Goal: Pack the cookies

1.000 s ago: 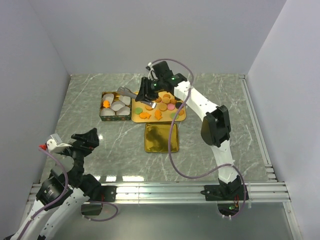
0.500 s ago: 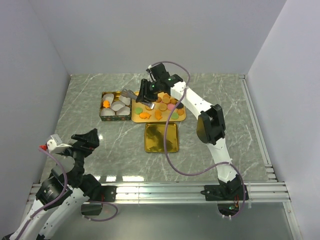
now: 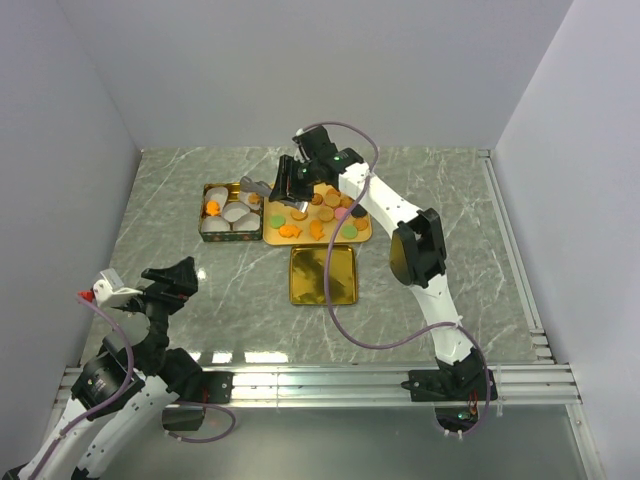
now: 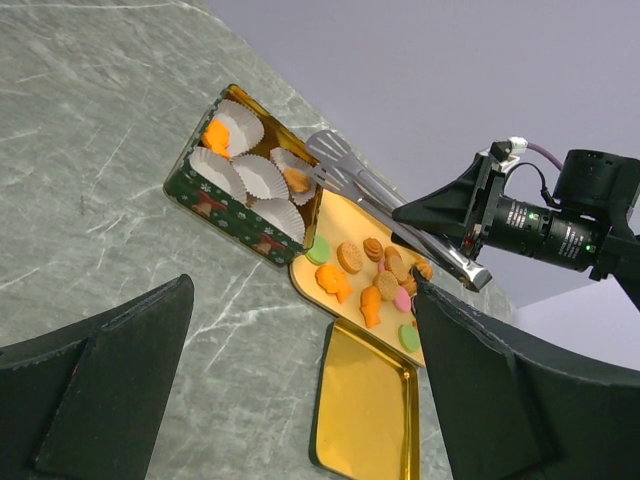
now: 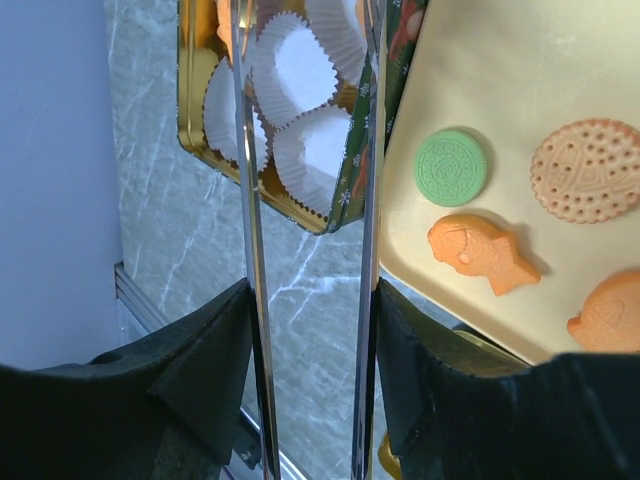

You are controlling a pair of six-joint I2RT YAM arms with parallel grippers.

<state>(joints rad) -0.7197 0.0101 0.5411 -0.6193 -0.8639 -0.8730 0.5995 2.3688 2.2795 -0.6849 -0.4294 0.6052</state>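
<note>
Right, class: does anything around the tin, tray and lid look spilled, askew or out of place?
Nothing stands out. The cookies lie on the tray or in paper cups in the tin, none on the table; the lid lies flat beside the tray.

Bright, even light is falling from overhead, leaving white glare patches on the marble counter (image 3: pixel 240 330) by its front edge. The cookies (image 5: pixel 482 253) are casting short soft shadows; the steel tongs (image 5: pixel 250 250) are glinting close to the lens
</note>
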